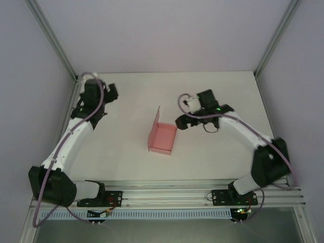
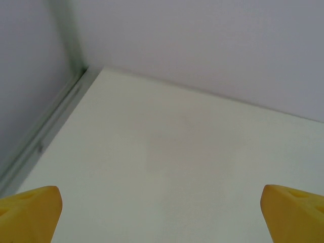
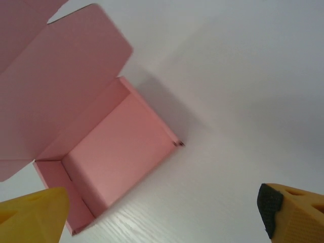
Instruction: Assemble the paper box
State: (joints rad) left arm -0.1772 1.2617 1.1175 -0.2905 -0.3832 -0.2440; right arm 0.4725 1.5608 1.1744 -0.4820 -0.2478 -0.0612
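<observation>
The pink paper box sits near the middle of the table as an open tray, its lid flap standing up along the left side. In the right wrist view the box lies up and left of my right gripper, which is open with bare table between its yellow fingertips. From above, the right gripper hovers just off the box's back right corner. My left gripper is far off at the back left. It is open over bare table, holding nothing.
The white table is walled on the left, back and right, with metal frame posts at the back corners. An aluminium rail carrying both arm bases runs along the near edge. The wall corner is close ahead of the left gripper.
</observation>
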